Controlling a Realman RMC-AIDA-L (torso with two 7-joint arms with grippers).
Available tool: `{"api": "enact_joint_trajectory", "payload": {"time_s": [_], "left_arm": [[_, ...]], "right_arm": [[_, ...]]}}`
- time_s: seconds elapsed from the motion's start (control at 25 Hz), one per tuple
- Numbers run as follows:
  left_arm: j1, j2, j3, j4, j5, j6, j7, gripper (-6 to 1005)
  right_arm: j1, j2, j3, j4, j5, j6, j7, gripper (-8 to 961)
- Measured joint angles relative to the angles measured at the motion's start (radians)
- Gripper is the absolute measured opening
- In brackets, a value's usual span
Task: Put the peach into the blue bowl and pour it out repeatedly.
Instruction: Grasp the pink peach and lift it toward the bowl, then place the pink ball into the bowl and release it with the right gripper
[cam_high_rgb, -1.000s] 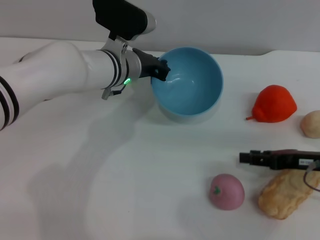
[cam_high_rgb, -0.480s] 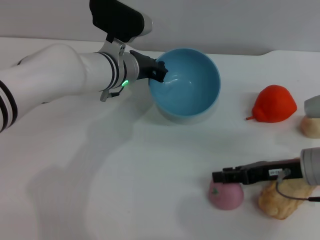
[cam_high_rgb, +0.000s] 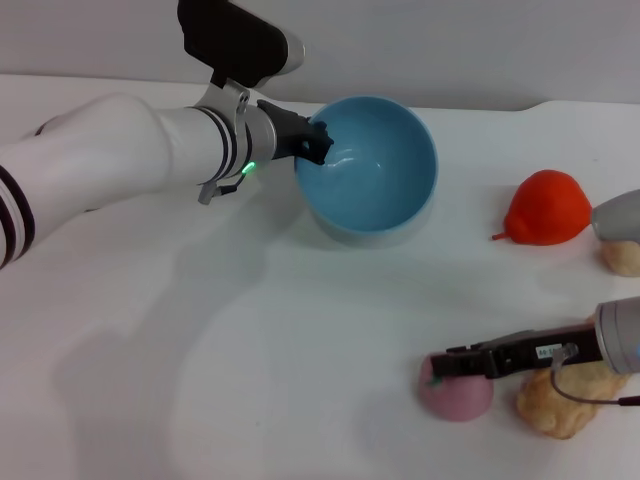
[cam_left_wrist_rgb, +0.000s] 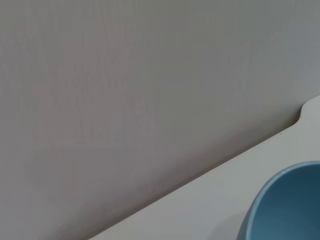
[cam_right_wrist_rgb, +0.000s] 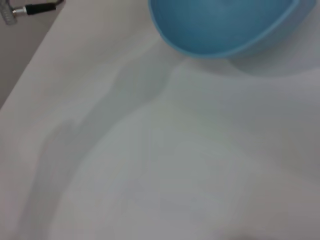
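The blue bowl (cam_high_rgb: 385, 195) sits at the back middle of the white table, tilted a little, with nothing inside it. My left gripper (cam_high_rgb: 318, 140) is shut on its left rim. The bowl also shows in the left wrist view as a blue edge (cam_left_wrist_rgb: 287, 207), and in the right wrist view as the bowl's inside and rim. The pink peach (cam_high_rgb: 455, 398) lies at the front right. My right gripper (cam_high_rgb: 441, 368) reaches in from the right and lies across the peach's top, hiding part of it.
A red-orange pear-shaped fruit (cam_high_rgb: 545, 208) lies at the right, with a pale beige lump (cam_high_rgb: 625, 257) beyond it. A tan bread-like piece (cam_high_rgb: 562, 405) sits right beside the peach. The table's back edge meets a grey wall (cam_left_wrist_rgb: 150, 75).
My right gripper has moved left and down from beside the bread-like piece onto the peach. The left arm has shifted the bowl slightly to the left.
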Motion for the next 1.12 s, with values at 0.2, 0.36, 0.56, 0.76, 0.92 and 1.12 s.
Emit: {"api": "enact_joint_trajectory", "payload": {"time_s": [0.2, 0.36, 0.56, 0.76, 0.92, 1.12], "left_arm": [[0.002, -0.001, 0.005, 0.0, 0.0, 0.0, 0.0, -1], [0.005, -0.002, 0.005, 0.0, 0.0, 0.0, 0.0, -1], [0.008, -0.002, 0.005, 0.0, 0.0, 0.004, 0.0, -1], [0.006, -0.002, 0.005, 0.009, 0.0, 0.068, -0.001, -1], [-0.008, -0.002, 0.006, 0.021, 0.0, 0.175, -0.015, 0], [-0.009, -0.001, 0.015, 0.043, 0.0, 0.224, -0.064, 0]], "right_arm": [[-0.03, 0.009, -0.003, -0.085, 0.004, -0.002, -0.004, 339], [-0.031, 0.01, -0.003, -0.114, 0.039, -0.004, -0.033, 200], [-0.052, 0.004, 0.005, -0.174, 0.163, -0.038, -0.109, 81], [-0.074, 0.003, 0.041, -0.329, 0.191, -0.067, -0.115, 50], [-0.066, 0.002, 0.111, -0.373, 0.232, -0.073, -0.117, 50], [-0.041, 0.002, 0.115, -0.356, 0.272, -0.035, -0.144, 51]]}}
